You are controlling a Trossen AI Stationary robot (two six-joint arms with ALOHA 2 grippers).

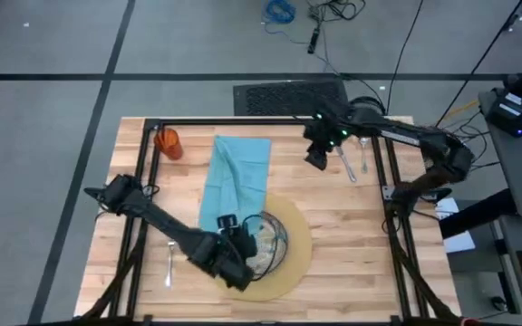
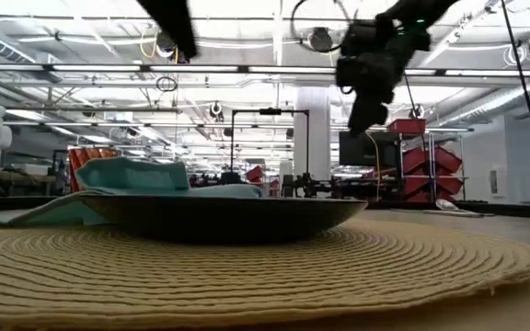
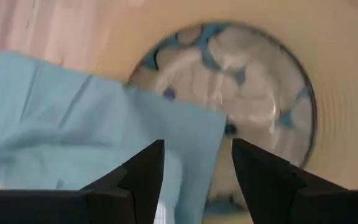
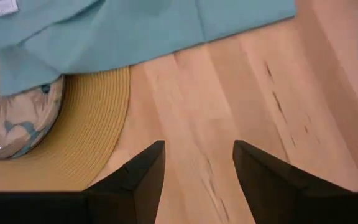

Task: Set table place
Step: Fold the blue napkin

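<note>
On the pale wooden table (image 1: 352,235), my left gripper (image 3: 197,163) hangs open above the plate (image 3: 253,81); I should pinch only the overlapping napkin (image 3: 86,118) edge, right gripper (image 4: 197,163) open

The left arm reaches in from the desk's (image 1: 352,231) left edge, stretched low and diagonal toward the near middle; its left claw (image 3: 197,171) points downward, fingers (image 3: 143,171) parted with a clear gap; the right arm extends from the right side along the far edge, elbow bent; its right claw (image 4: 197,168) hangs raised above the desk, fingers likewise spread.
</note>
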